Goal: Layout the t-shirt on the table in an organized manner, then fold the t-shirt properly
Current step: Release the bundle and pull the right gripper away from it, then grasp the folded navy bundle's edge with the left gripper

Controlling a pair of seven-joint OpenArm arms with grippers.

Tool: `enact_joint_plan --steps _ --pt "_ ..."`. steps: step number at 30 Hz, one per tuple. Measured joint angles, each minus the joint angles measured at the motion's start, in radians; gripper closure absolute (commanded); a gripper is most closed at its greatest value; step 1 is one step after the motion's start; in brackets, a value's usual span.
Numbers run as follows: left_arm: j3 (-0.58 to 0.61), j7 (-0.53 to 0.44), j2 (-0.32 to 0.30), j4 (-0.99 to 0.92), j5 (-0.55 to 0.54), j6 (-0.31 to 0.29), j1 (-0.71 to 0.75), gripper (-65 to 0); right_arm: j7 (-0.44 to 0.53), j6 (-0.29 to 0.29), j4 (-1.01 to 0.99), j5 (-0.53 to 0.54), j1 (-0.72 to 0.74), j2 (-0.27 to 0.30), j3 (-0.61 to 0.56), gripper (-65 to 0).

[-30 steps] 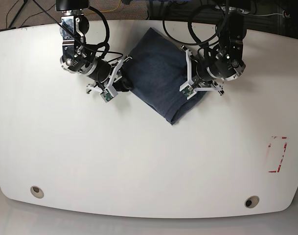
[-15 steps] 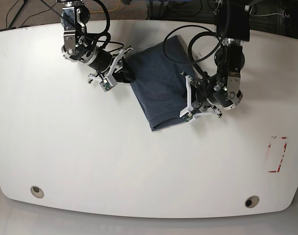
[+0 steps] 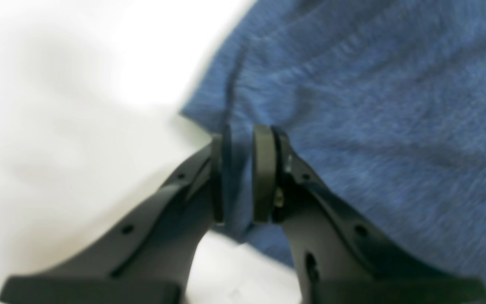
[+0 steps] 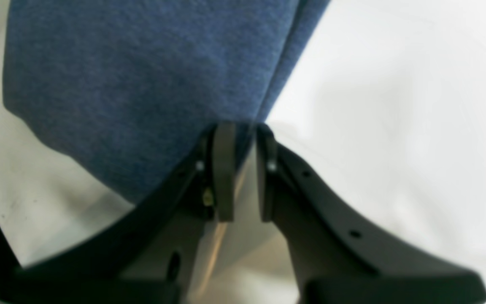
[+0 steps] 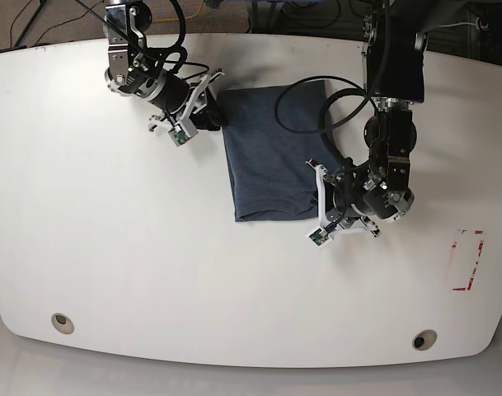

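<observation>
My left gripper (image 3: 243, 177) and right gripper (image 4: 243, 173) are each pinched shut on an edge of the folded t-shirt (image 5: 271, 157). Over the last second I've swung it from diagonal to square on the table (image 5: 152, 280), so I judge the fold nearly finished, ready for release.

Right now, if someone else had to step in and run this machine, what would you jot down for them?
Left pincer: shut on the t-shirt, pinching a corner of the fabric.
Right pincer: shut on the t-shirt, at its edge.
T-shirt: already folded into a compact rectangle, lying on the table towards the far side, both arms gripping opposite corners.
Done: the folds appear made.
Left: probably only to set the bundle square, let go with both pincers and pull the arms clear.
</observation>
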Motion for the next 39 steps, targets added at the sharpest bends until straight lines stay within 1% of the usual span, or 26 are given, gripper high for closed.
enact_joint_plan --steps 3,7,11,15,19,21,22,24,25,27,28,29,32,34,35,38,39 --pt "-0.004 0.054 0.0 0.054 0.001 0.0 -0.023 -6.8 -0.002 0.0 0.024 -0.002 -0.002 0.0 0.0 -8.1" --pt "-0.005 0.084 0.0 0.163 0.0 0.002 -0.046 -6.8 -0.009 0.006 0.069 -0.002 -0.003 -0.002 0.025 -8.1" --pt "-0.008 0.084 0.0 0.278 0.0 0.0 -0.047 -6.8 -0.019 0.004 0.125 0.002 -0.005 -0.002 0.073 -8.1" --pt "-0.008 0.079 0.007 0.332 -0.003 0.001 -0.02 -6.8 -0.076 0.005 0.173 -0.003 0.0 0.0 0.126 -8.1" --pt "-0.008 0.017 0.027 0.354 0.01 0.0 0.048 -6.8 -0.088 0.005 0.217 -0.002 0.002 0.0 0.181 -8.6" --pt "-0.003 -0.046 0.033 0.378 0.021 -0.002 0.102 -6.8 -0.086 0.005 0.24 -0.002 0.005 0.0 0.212 -8.6" --pt "0.002 -0.103 0.034 0.392 0.034 -0.002 0.126 -6.8 -0.086 0.005 0.25 -0.001 0.006 -0.003 0.229 -8.7" --pt "0.016 -0.172 0.042 0.408 0.056 -0.004 0.164 -6.8 -0.085 0.008 0.267 0.001 0.006 -0.002 0.265 -8.7" --pt "0.027 -0.22 0.048 0.41 0.077 -0.002 0.177 -6.8 -0.085 0.008 0.274 0.001 0.006 -0.002 0.282 -8.7" --pt "0.056 -0.272 0.058 0.41 0.129 -0.001 0.198 -6.8 -0.086 0.006 0.282 0.0 0.005 -0.001 0.315 -8.7" --pt "0.076 -0.283 0.061 0.41 0.153 0.008 0.209 -6.8 -0.086 0.006 0.283 0.0 0.006 0.0 0.329 -8.7" --pt "0.098 -0.319 0.06 0.41 0.172 0.024 0.22 -6.8 -0.087 0.005 0.285 0.0 0.006 0.001 0.341 -8.7" --pt "0.171 -0.418 0.061 0.407 0.225 0.109 0.259 -6.8 -0.09 0.009 0.287 0.0 0.005 0.021 0.364 -8.7" --pt "0.21 -0.478 0.061 0.399 0.237 0.159 0.286 -6.8 -0.089 0.008 0.287 0.0 0.005 0.038 0.372 -8.7" --pt "0.23 -0.52 0.061 0.391 0.243 0.195 0.304 -6.8 -0.089 0.007 0.287 0.0 0.005 0.046 0.377 -8.7" --pt "0.271 -0.598 0.063 0.362 0.288 0.31 0.343 -6.8 -0.089 0.004 0.287 0.0 0.005 0.052 0.38 -8.7" --pt "0.282 -0.636 0.063 0.347 0.299 0.337 0.353 -6.8 -0.089 0.004 0.287 0.0 0.003 0.052 0.38 -8.7"
